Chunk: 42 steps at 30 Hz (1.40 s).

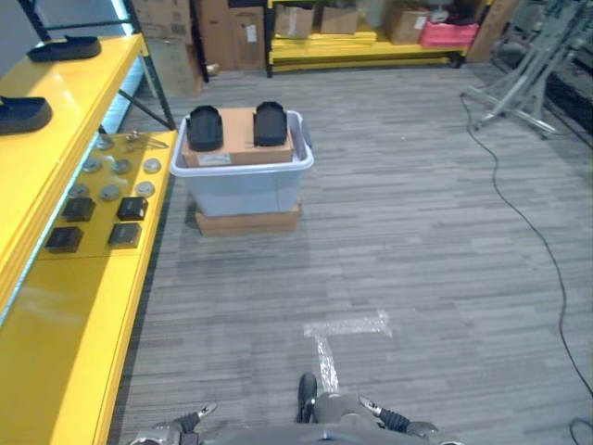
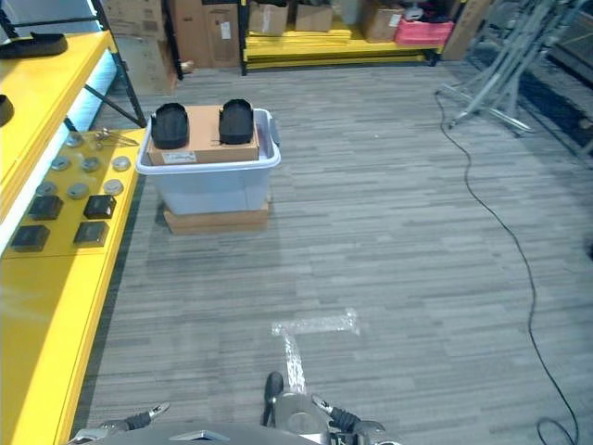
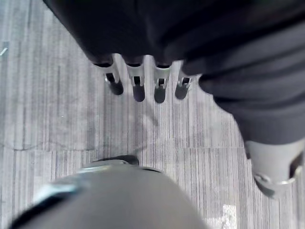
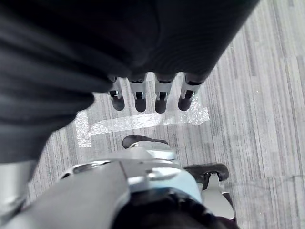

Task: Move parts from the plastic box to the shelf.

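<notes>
Parts (image 1: 205, 127), two black moulded pieces, lie side by side on a brown carton (image 1: 238, 136) that fills the plastic box (image 1: 243, 181). Each part's long axis runs away from the robot, towards the far wall. The box sits on a flat cardboard slab (image 1: 247, 222) on the floor, just beside the far end of the yellow shelf (image 1: 83, 306), where small black blocks (image 1: 79, 209) and round metal discs (image 1: 109, 193) are laid out. Both hands hang low, well short of the box: the left hand (image 3: 138, 78) and the right hand (image 4: 152, 93) each show straight, relaxed fingers holding nothing. The box lies ahead and to the robot's left, so the left hand looks nearer to it.
</notes>
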### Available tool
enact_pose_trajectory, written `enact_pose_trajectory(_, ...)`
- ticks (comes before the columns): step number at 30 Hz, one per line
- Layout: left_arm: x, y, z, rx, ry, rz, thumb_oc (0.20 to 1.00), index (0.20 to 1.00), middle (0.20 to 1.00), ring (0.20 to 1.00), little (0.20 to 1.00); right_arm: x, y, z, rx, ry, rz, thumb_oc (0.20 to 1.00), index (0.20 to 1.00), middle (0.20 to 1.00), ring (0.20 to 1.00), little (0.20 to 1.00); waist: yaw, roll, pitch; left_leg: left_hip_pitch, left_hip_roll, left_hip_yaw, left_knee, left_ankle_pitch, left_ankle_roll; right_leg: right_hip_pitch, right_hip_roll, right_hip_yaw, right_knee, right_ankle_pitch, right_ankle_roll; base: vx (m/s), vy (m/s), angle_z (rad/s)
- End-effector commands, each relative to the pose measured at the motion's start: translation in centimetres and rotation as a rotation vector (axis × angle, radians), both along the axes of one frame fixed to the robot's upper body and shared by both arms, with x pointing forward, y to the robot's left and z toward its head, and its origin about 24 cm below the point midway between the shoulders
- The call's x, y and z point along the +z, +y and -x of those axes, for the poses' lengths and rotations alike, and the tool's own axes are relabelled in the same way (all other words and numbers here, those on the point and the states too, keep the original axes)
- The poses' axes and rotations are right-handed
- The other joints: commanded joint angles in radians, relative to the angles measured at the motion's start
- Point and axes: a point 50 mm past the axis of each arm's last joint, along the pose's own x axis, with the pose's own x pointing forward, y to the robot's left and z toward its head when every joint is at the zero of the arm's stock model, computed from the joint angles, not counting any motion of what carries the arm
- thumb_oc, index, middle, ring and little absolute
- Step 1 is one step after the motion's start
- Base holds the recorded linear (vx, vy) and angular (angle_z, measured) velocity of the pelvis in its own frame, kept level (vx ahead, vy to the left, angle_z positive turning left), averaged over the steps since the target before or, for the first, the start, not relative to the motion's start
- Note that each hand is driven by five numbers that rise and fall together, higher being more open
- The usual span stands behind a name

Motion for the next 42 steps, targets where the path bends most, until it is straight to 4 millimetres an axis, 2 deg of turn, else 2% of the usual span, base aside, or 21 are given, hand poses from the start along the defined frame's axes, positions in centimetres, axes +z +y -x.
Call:
enact_pose_trajectory(1,0.2,-0.7,-1.7,0.037,-0.050,0.024,1.000,1.000,1.000,1.000,1.000,0.7,-1.4,-1.4,0.083,-0.043,0.070,1.000,1.000,1.000,1.000,1.000,0.009,-0.032,0.051,-0.142,0.098,-0.019,0.197,0.114,0.031,0.041,-0.061,0.017,-0.033,-0.027,0.094,0.27,-0.182,-0.14)
enact_pose_trajectory(2,0.2,-0.7,-1.8,0.048,-0.054,0.028,1.000,1.000,1.000,1.000,1.000,0.9,-1.7,-1.9,0.116,-0.063,0.099,1.000,1.000,1.000,1.000,1.000,0.023,-0.038,0.059,-0.217,0.108,-0.010,0.248,0.113,0.037,0.064,-0.063,0.015,-0.032,-0.044,0.083,0.44,-0.190,-0.13)
enact_pose_trajectory(6,0.2,-0.3,-1.3,-0.005,-0.049,0.015,1.000,1.000,1.000,1.000,1.000,1.8,-2.5,-3.9,0.008,-0.152,0.111,1.000,1.000,1.000,1.000,1.000,0.054,-0.027,0.074,-0.275,0.094,0.031,0.047,0.080,0.059,0.122,-0.046,0.038,-0.031,-0.082,0.094,0.34,-0.006,-0.20)
enact_pose_trajectory(9,0.1,0.4,-0.2,-0.008,-0.033,-0.002,1.000,1.000,1.000,1.000,1.000,2.1,-3.0,-4.2,-0.008,-0.157,0.113,1.000,1.000,1.000,1.000,1.000,0.085,-0.006,0.078,-0.305,0.078,0.006,-0.159,0.153,0.029,0.174,-0.018,0.071,-0.032,-0.116,0.102,0.40,0.103,-0.01)
enact_pose_trajectory(12,0.1,0.8,0.4,-0.021,-0.028,-0.016,1.000,1.000,1.000,1.000,1.000,2.0,-3.5,-3.6,0.036,-0.120,0.132,1.000,1.000,1.000,1.000,1.000,0.117,0.004,0.079,-0.346,0.094,0.002,-0.263,0.237,-0.006,0.237,0.005,0.081,-0.048,-0.151,0.095,0.36,0.106,-0.11)
enact_pose_trajectory(15,0.0,0.8,0.7,-0.054,-0.016,-0.010,1.000,1.000,1.000,1.000,1.000,1.7,-3.5,-2.7,0.020,-0.080,0.124,1.000,1.000,1.000,1.000,1.000,0.133,0.007,0.066,-0.376,0.124,0.067,-0.320,0.271,-0.017,0.294,0.009,0.070,-0.053,-0.191,0.096,0.34,0.156,-0.25)
enact_pose_trajectory(17,0.0,0.9,0.8,-0.049,-0.006,-0.024,1.000,1.000,1.000,1.000,1.000,1.3,-3.0,-2.1,0.009,-0.056,0.123,1.000,1.000,1.000,1.000,1.000,0.132,-0.005,0.045,-0.359,0.121,0.121,-0.322,0.241,0.013,0.320,-0.006,0.069,-0.025,-0.229,0.113,0.41,0.270,0.01)
enact_pose_trajectory(20,0.2,1.1,-0.1,-0.096,-0.019,-0.014,1.000,1.000,1.000,1.000,1.000,0.8,-2.2,-1.2,-0.030,-0.027,0.082,1.000,1.000,1.000,1.000,1.000,0.122,-0.017,0.024,-0.334,0.100,0.149,-0.306,0.195,0.072,0.288,-0.041,0.045,0.156,-0.194,0.146,0.31,0.260,0.01)
enact_pose_trajectory(22,0.6,1.2,-1.9,-0.117,-0.064,-0.041,1.000,1.000,1.000,1.000,1.000,0.4,-1.7,-0.3,-0.060,-0.017,0.073,1.000,1.000,1.000,1.000,1.000,0.088,-0.021,0.031,-0.253,0.048,0.132,-0.320,0.136,0.132,0.168,-0.127,0.024,0.525,-0.080,0.223,0.43,0.392,0.20)
enact_pose_trajectory(24,0.9,1.5,-3.5,-0.090,-0.106,-0.080,1.000,1.000,1.000,1.000,1.000,0.2,-1.1,0.0,-0.048,-0.019,0.057,1.000,1.000,1.000,1.000,1.000,0.064,-0.005,0.049,-0.189,0.045,0.116,-0.346,0.111,0.149,0.039,-0.164,0.034,0.667,-0.036,0.227,0.30,0.246,0.29)
enact_pose_trajectory(26,1.4,1.6,-5.0,-0.075,-0.163,-0.079,1.000,1.000,1.000,1.000,1.000,0.1,-0.7,0.0,-0.011,-0.038,0.062,1.000,1.000,1.000,1.000,1.000,0.040,0.025,0.062,-0.144,0.068,0.104,-0.381,0.131,0.137,-0.023,-0.140,0.005,0.565,-0.059,0.193,0.28,0.021,0.00)
enact_pose_trajectory(27,1.8,1.7,-6.3,-0.082,-0.206,-0.082,1.000,1.000,1.000,1.000,1.000,0.2,-0.6,-0.1,-0.010,-0.053,0.072,1.000,1.000,1.000,1.000,1.000,0.022,0.028,0.067,-0.114,0.075,0.088,-0.398,0.131,0.121,-0.028,-0.125,0.001,0.419,-0.075,0.190,0.29,-0.117,0.66)
enact_pose_trajectory(28,2.1,1.7,-7.0,-0.089,-0.226,-0.082,1.000,1.000,1.000,1.000,1.000,0.2,-0.6,-0.3,-0.017,-0.063,0.073,1.000,1.000,1.000,1.000,1.000,0.009,0.022,0.069,-0.102,0.075,0.073,-0.404,0.125,0.114,-0.029,-0.112,0.011,0.289,-0.073,0.192,0.38,-0.218,1.25)
enact_pose_trajectory(29,2.3,1.3,-7.9,-0.106,-0.251,-0.071,1.000,1.000,1.000,1.000,1.000,0.4,-1.0,-0.7,-0.008,-0.092,0.084,1.000,1.000,1.000,1.000,1.000,-0.020,0.015,0.063,-0.087,0.070,0.034,-0.405,0.108,0.109,-0.047,-0.098,0.074,0.113,-0.041,0.195,0.26,-0.170,1.34)
enact_pose_trajectory(30,2.3,1.3,-7.9,-0.106,-0.252,-0.070,1.000,1.000,1.000,1.000,1.000,0.4,-1.0,-0.7,-0.008,-0.092,0.086,1.000,1.000,1.000,1.000,1.000,-0.023,0.014,0.063,-0.084,0.069,0.032,-0.404,0.105,0.109,-0.049,-0.099,0.079,0.104,-0.037,0.197,0.32,-0.198,1.13)
enact_pose_trajectory(32,2.1,1.4,-7.2,-0.096,-0.227,-0.066,1.000,1.000,1.000,1.000,1.000,0.5,-1.4,-0.6,-0.025,-0.093,0.098,1.000,1.000,1.000,1.000,1.000,-0.031,0.012,0.055,-0.046,0.071,0.031,-0.410,0.081,0.102,-0.047,-0.104,0.087,0.045,-0.005,0.206,0.31,-0.264,1.00)
enact_pose_trajectory(36,1.0,1.4,-3.5,-0.082,-0.097,-0.064,1.000,1.000,1.000,1.000,1.000,1.6,-2.7,-2.8,-0.064,-0.223,0.226,1.000,1.000,1.000,1.000,1.000,-0.010,-0.018,0.022,-0.046,0.081,0.025,-0.334,0.039,0.095,0.053,-0.081,0.089,-0.041,-0.015,0.175,0.29,-0.358,0.20)
enact_pose_trajectory(38,0.7,1.5,-2.4,-0.077,-0.079,-0.067,1.000,1.000,1.000,1.000,1.000,3.1,-4.0,-5.0,-0.079,-0.356,0.319,1.000,1.000,1.000,1.000,1.000,-0.008,-0.033,0.029,-0.067,0.088,0.030,-0.255,0.012,0.093,0.069,-0.078,0.092,-0.046,-0.023,0.160,0.15,-0.267,-0.27)
enact_pose_trajectory(40,0.6,1.6,-1.6,-0.048,-0.103,-0.066,1.000,1.000,1.000,1.000,1.000,6.8,-5.8,-8.9,-0.199,-0.593,0.349,1.000,1.000,1.000,1.000,1.000,-0.007,-0.048,0.047,-0.131,0.098,0.042,-0.124,-0.005,0.076,0.088,-0.078,0.095,-0.059,-0.031,0.138,0.09,-0.244,-0.51)
enact_pose_trajectory(41,0.7,1.7,-1.7,0.003,-0.151,-0.064,1.000,1.000,1.000,1.000,1.000,10.8,-6.7,-11.2,-0.227,-0.785,0.388,1.000,1.000,1.000,1.000,1.000,-0.014,-0.056,0.080,-0.289,0.127,-0.003,0.109,0.119,0.025,0.104,-0.066,0.122,-0.062,-0.041,0.110,0.05,-0.165,-0.51)
enact_pose_trajectory(42,0.8,1.8,-1.8,0.025,-0.162,-0.062,1.000,1.000,1.000,1.000,1.000,12.0,-7.0,-11.7,-0.227,-0.836,0.395,1.000,1.000,1.000,1.000,1.000,-0.022,-0.056,0.087,-0.314,0.137,-0.004,0.116,0.131,0.019,0.107,-0.063,0.130,-0.063,-0.042,0.110,0.06,-0.019,-0.23)
